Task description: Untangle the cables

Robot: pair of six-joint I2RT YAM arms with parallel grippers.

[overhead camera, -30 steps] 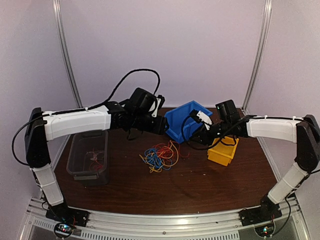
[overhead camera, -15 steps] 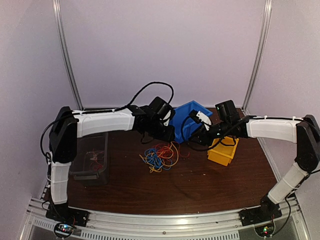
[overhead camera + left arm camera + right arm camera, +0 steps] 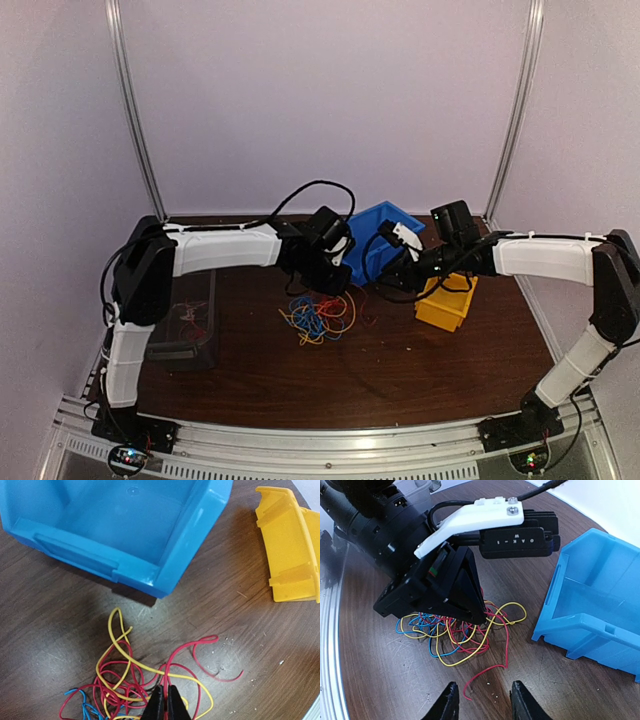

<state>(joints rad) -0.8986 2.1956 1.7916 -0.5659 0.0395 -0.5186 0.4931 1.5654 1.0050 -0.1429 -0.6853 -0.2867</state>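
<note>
Cables [image 3: 318, 315], a loose tangle of red, blue and yellow strands, lie mid-table [image 3: 400, 370] just in front of the blue bin [image 3: 375, 240]; none are in the bin. The left gripper [image 3: 164, 702] is down on the far edge of the tangle with its jaws pinched together, and a red strand runs into the tips. The right gripper [image 3: 482, 700] is just right of the pile with its jaws partly apart and nothing between them. A loose red strand end lies on the wood just beside one finger. The yellow bin [image 3: 445, 300] sits right of the blue one, upright and apart from the cables. A dark clear tub [image 3: 185, 320] at the left edge has a few thin wires inside.
</note>
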